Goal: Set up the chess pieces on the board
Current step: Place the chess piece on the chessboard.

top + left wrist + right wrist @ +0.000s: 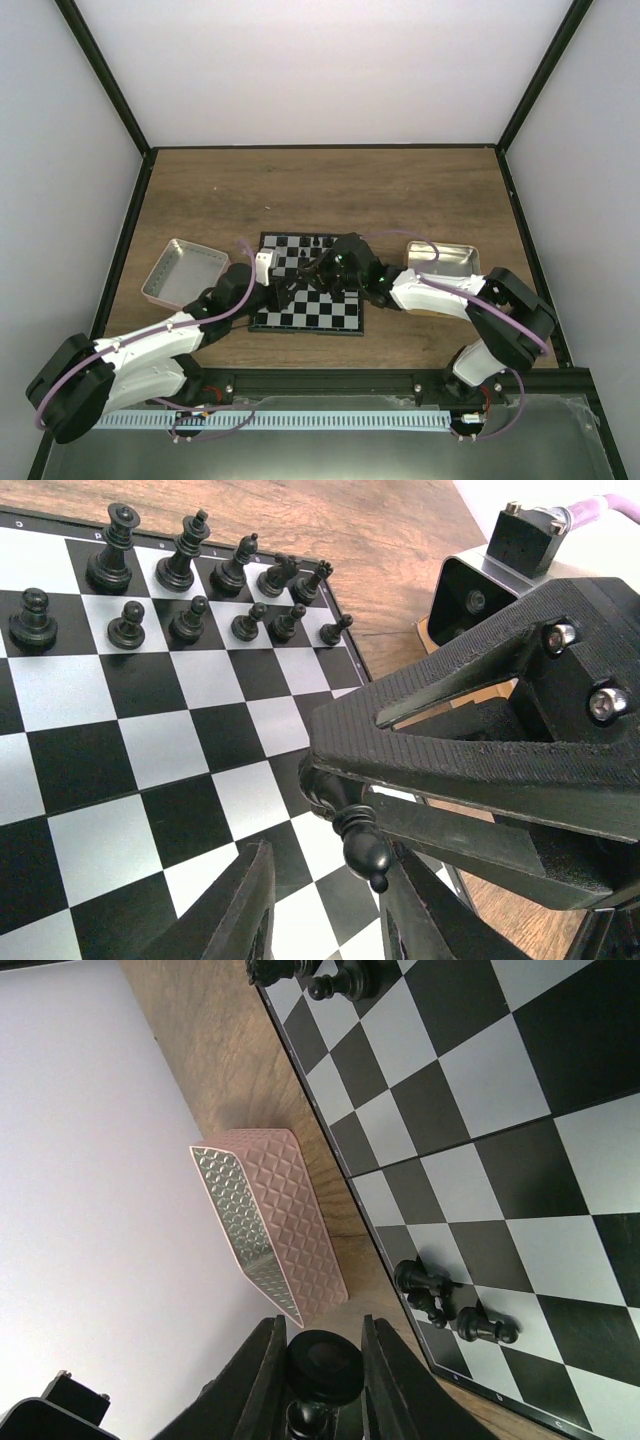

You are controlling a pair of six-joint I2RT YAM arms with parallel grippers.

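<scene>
1. Tabletop [330,190]: wood, carries all items.
2. Board [325,315]: centre of top view. Pink tray [300,1220] sits off its edge toward frame left, tan tray [447,262] toward frame right.
3. Right end effector [320,1345]: clenched on one black piece [362,848]. Base is pinched between the fingers and the head points down, lower centre of the left wrist view, above the board's edge squares.
4. Left end effector [330,880]: just below that piece, fingers apart w/ a clear gap. I see no contact yet.
5. Black ranks [186,622]: two rows standing upright, upper left of left wrist view.

Step in hand (my judgement): arm-to-arm handover so the piece ends up head-up.

Procedure:
- Hold right arm stationary.
- Centre left fingers on the stem, approx. mid-height, not the rounded head, which will likely slip.
- Close left slowly and confirm the pinch in both wrist views.
- Only then release right, and withdraw it straight, w/o dragging the base.
- Route to the target square clear of the standing ranks, since they look easy to topple.
</scene>
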